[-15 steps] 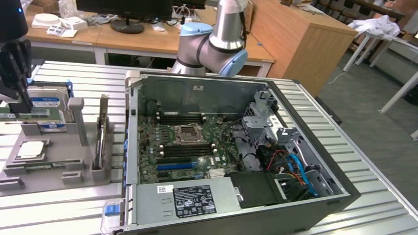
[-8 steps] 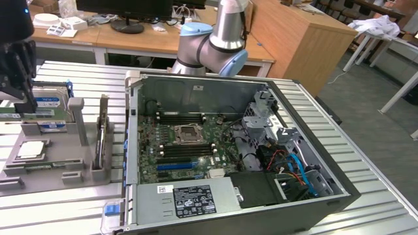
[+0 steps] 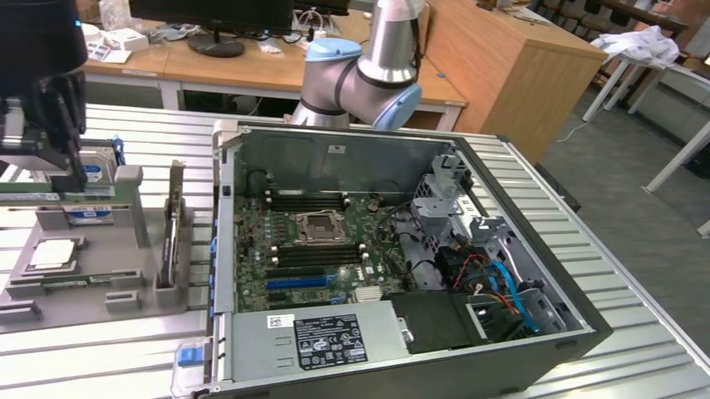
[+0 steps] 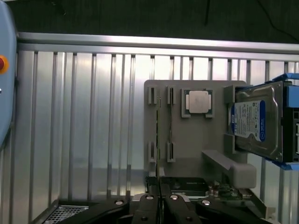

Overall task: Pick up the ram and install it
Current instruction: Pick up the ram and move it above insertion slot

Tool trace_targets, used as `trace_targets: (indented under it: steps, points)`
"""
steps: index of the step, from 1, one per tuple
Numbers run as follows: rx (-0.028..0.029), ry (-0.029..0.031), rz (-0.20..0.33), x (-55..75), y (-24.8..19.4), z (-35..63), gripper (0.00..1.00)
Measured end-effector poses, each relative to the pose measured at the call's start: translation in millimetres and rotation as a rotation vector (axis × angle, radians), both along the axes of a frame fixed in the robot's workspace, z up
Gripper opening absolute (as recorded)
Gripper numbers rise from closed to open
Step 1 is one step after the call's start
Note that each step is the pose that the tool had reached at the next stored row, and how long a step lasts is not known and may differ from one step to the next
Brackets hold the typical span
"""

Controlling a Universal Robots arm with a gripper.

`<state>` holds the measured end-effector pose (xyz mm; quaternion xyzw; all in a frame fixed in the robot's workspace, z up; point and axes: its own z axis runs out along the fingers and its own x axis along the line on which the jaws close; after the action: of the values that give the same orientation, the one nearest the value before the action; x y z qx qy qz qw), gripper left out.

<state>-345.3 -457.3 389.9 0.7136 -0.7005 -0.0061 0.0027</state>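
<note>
My black gripper (image 3: 66, 184) hangs at the exterior view's left, above the grey parts holder (image 3: 111, 287). It is shut on the ram (image 3: 28, 197), a thin green stick held level a little above the holder. In the wrist view the shut fingertips (image 4: 161, 201) pinch the ram (image 4: 159, 135), seen edge-on as a thin line over the holder (image 4: 187, 140). A second thin stick (image 4: 170, 126) stands in the holder's slots beside it. The open computer case (image 3: 554, 274) lies at the exterior view's right, with the dark memory slots (image 3: 305, 199) on its green motherboard.
On the holder sit a square silver processor chip (image 3: 53, 253) (image 4: 197, 101) and a silver hard drive with a blue label (image 3: 89, 172) (image 4: 254, 121). A thin card (image 3: 175, 224) stands upright in the holder, at its side nearest the case. The ribbed metal table (image 3: 100, 357) carries everything. Desks stand behind.
</note>
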Motion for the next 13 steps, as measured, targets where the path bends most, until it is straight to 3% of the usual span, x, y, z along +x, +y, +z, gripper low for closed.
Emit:
trace_targets:
  steps: [12,13]
  points:
    - [-0.0001,0.0001,0.000,37.4,0.0,0.0,0.12]
    - [-0.0001,0.0003,0.000,46.1,0.0,0.1,0.12]
